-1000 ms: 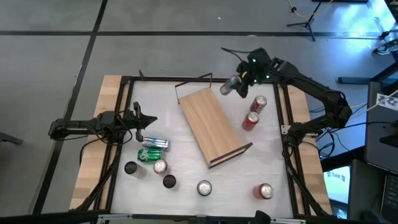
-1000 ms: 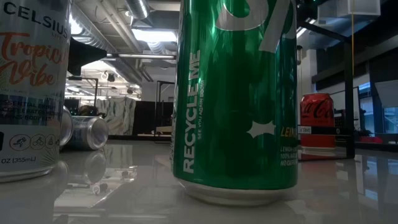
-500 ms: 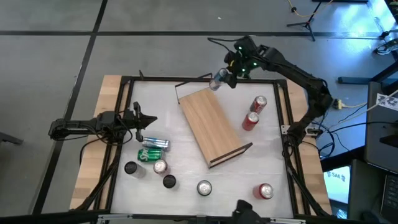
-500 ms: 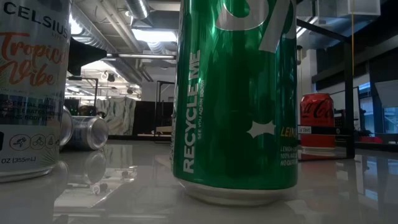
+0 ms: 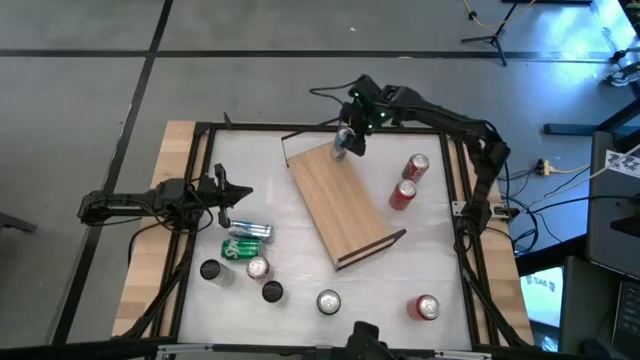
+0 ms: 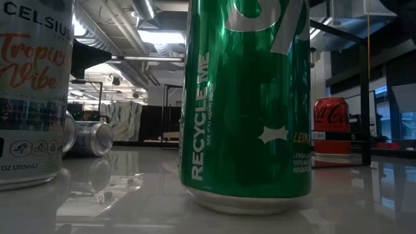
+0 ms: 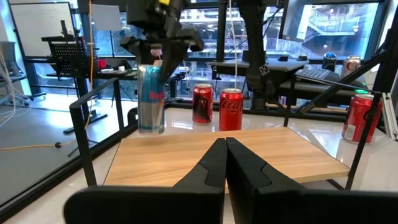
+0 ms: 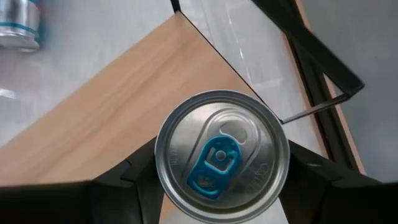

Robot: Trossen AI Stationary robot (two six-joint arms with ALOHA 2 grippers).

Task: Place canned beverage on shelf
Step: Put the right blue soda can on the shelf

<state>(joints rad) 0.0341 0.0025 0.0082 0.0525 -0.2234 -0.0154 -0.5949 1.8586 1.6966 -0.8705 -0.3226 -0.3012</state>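
While my right hand [image 5: 347, 140] pinches the silver-blue can [image 7: 151, 99] upright just above the shelf [image 5: 340, 200] — near its wire-frame end.
If I release before the base sits flat, it could tip or roll off that edge; my left hand [image 7: 225, 163] waits pressed together over the worktop [image 5: 440, 255].

right gripper [image 5: 344, 140] carrying the silver-blue can [image 5: 341, 143] moved left across the table's far side: a second ago it was beside the two red cans, then near the shelf's wire-frame corner, now over the far end of the shelf [image 5: 340, 200]. Can hangs upright just above the board, grip unchanged.
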